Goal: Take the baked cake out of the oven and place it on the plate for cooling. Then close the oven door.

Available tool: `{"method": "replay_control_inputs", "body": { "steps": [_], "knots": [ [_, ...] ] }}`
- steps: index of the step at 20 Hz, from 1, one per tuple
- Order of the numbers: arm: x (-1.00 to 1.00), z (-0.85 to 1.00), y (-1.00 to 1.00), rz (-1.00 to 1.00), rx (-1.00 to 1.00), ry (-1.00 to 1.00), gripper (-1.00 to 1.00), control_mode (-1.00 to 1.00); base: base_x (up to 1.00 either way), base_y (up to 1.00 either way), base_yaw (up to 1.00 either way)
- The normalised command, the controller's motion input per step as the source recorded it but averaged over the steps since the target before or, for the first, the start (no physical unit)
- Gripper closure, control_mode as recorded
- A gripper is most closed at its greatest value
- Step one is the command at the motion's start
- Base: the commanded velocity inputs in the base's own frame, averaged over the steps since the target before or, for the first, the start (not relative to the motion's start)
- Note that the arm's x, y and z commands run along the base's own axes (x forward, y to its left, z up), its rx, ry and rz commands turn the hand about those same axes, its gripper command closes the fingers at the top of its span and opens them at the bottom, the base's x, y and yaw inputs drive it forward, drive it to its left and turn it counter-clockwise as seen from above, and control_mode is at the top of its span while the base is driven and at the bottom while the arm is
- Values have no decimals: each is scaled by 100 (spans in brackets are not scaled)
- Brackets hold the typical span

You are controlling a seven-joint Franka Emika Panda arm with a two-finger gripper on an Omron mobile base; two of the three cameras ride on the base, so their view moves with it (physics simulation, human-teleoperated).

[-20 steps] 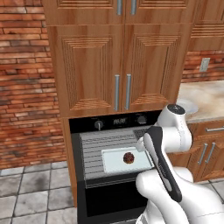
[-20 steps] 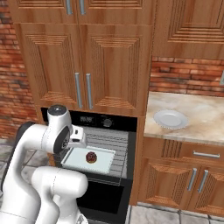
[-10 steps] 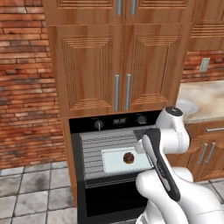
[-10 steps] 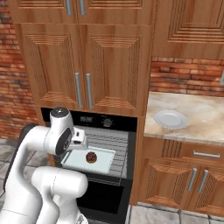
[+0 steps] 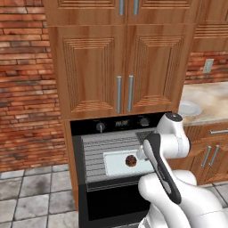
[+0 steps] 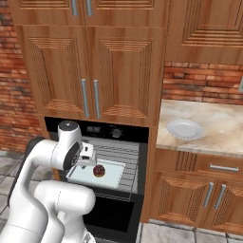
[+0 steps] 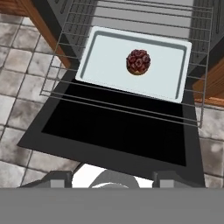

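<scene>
The oven (image 5: 116, 124) stands open, its black glass oven door (image 7: 118, 131) folded down flat. A wire rack (image 7: 131, 111) is pulled out over the door and carries a pale square tray (image 7: 109, 65). The cake (image 7: 138, 61), a small dark brown lump, sits on that tray (image 5: 116, 163); it also shows as the cake (image 5: 130, 160) and the cake (image 6: 99, 170) in the base views. My gripper (image 7: 113, 179) hangs above the front of the door, short of the cake, open with nothing between its fingertips. The white plate (image 6: 184, 128) lies on the counter to the oven's right.
Wooden cabinet doors (image 5: 120, 67) with vertical handles rise above the oven. A stone counter (image 6: 209, 128) with drawers below runs to the right. A brick wall (image 5: 26, 89) lies left of the oven. Grey floor tiles (image 7: 26, 87) surround the lowered door.
The arm has shifted a little down and toward the oven. The tray, the cake and the rack have stayed where they were.
</scene>
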Motion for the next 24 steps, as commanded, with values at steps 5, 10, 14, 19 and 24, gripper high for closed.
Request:
{"method": "replay_control_inputs", "body": {
  "steps": [5,10,14,19,24],
  "knots": [
    [0,-17,0,0,0,-1,-100,-100,0,0,0],
    [0,-18,0,-1,0,-2,-100,-100,0,0,0],
    [0,-26,0,0,0,-5,-100,-100,0,0,0],
    [0,-19,0,0,0,-7,-100,-100,0,0,0],
    [0,-13,0,0,0,-7,-100,-100,0,0,0]
  ]
}}
